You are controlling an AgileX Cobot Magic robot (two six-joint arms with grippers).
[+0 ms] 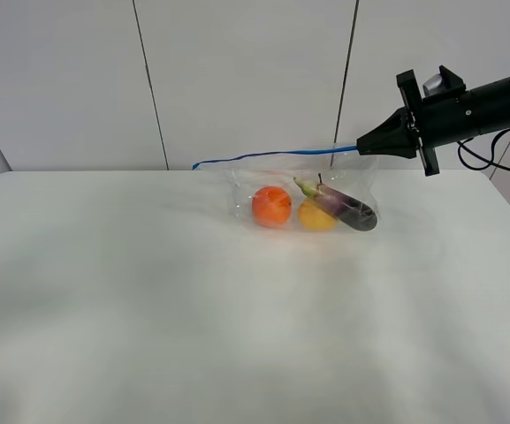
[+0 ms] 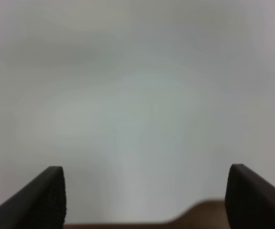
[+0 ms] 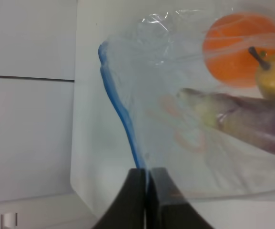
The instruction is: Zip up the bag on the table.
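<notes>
The clear plastic bag stands at the back of the white table, with an orange, a yellow fruit and a purple eggplant inside. Its blue zipper strip runs along the top edge, held up. My right gripper is shut on the strip's right end; in the right wrist view the fingers pinch the blue strip. My left gripper is open and empty, facing a blank pale surface; it is out of the high view.
A white panelled wall stands right behind the table's far edge. The right arm's cables hang at the far right. A brownish patch shows low between the left fingers.
</notes>
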